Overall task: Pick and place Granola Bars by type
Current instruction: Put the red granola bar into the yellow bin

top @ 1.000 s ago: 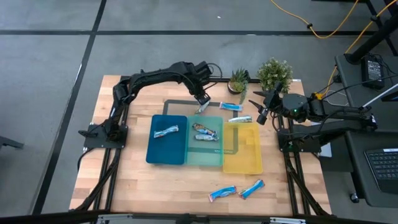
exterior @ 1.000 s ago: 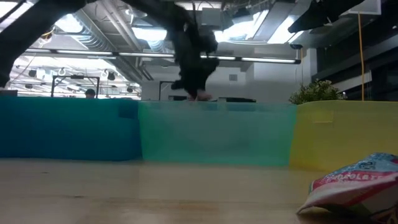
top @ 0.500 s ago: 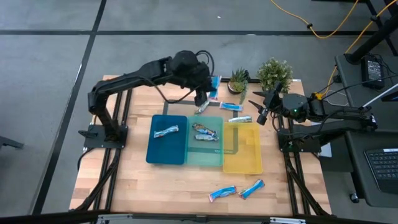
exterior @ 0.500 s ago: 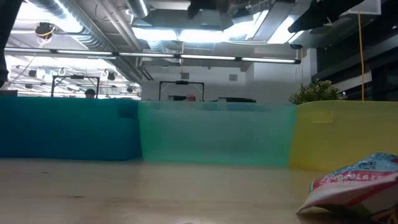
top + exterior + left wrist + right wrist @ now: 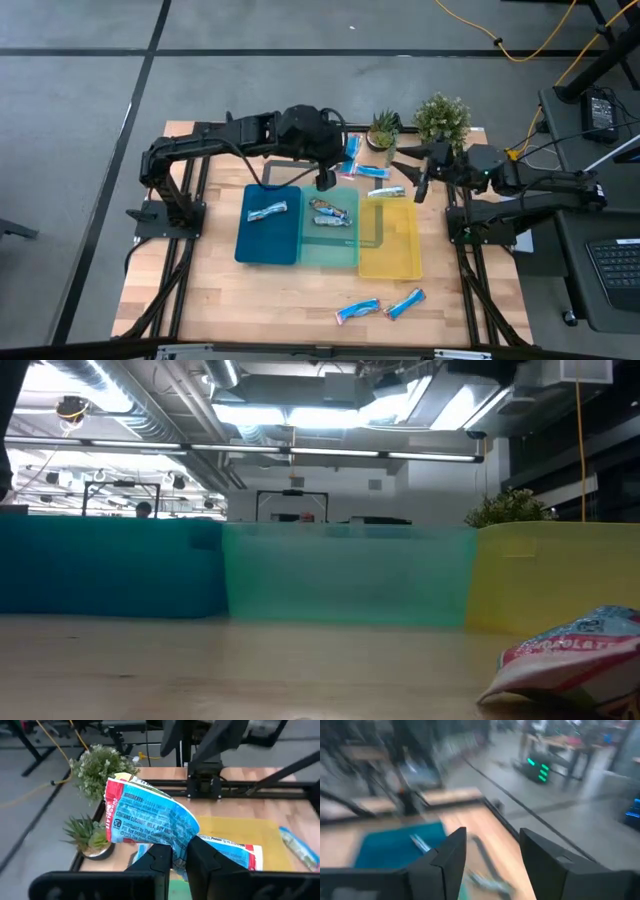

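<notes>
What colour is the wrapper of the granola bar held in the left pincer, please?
Bright blue with dark print and a red edge, clearest in the left wrist view: granola bar.

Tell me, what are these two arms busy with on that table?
They are sorting granola bars into coloured trays. The left gripper is shut on a blue granola bar and holds it in the air by the far edge of the teal tray. The right gripper is moving, part open, near the yellow tray. Two bars lie loose on the table's near side.

high view: you look down at a slant on the whole table point(image 5: 220, 300).
low view: level, close in front of the trays.
shared: teal tray point(image 5: 330, 245), yellow tray point(image 5: 555, 575).
</notes>
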Motion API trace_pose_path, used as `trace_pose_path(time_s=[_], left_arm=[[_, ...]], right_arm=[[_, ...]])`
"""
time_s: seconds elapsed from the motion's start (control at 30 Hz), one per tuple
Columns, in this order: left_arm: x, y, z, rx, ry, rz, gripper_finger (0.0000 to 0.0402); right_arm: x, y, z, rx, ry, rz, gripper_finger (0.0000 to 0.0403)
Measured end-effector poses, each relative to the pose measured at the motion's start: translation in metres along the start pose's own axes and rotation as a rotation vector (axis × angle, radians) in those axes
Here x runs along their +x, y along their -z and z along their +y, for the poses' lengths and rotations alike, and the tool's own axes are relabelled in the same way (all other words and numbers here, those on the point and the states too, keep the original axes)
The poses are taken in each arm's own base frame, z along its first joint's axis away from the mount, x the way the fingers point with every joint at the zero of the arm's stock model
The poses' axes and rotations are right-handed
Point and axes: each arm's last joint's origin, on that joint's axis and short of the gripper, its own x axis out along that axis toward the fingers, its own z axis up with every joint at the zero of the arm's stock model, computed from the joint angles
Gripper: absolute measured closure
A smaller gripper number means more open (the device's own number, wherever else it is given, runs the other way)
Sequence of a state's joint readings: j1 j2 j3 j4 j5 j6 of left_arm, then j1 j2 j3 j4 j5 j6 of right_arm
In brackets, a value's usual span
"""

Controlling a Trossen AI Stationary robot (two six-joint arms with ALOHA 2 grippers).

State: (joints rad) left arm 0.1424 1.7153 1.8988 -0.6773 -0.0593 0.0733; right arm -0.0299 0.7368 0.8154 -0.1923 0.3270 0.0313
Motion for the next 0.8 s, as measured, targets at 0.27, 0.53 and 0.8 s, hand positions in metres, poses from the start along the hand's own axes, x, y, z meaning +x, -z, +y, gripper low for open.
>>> trace_pose_path(time_s=[0.27, 0.53, 0.8], left_arm=[[-0.006, -0.001, -0.02, 0.174, -0.119, 0.018, 0.0374], [-0.01, -0.002, -0.033, 0.323, -0.204, 0.033, 0.0374], [-0.01, -0.002, -0.032, 0.375, -0.232, 0.05, 0.0372]], right_arm=[[0.031, -0.016, 0.002, 0.215, -0.127, -0.057, 0.0131], [0.066, -0.042, 0.001, 0.251, -0.231, -0.05, 0.004], [0.094, -0.053, 0.006, 0.24, -0.247, -0.024, 0.004]])
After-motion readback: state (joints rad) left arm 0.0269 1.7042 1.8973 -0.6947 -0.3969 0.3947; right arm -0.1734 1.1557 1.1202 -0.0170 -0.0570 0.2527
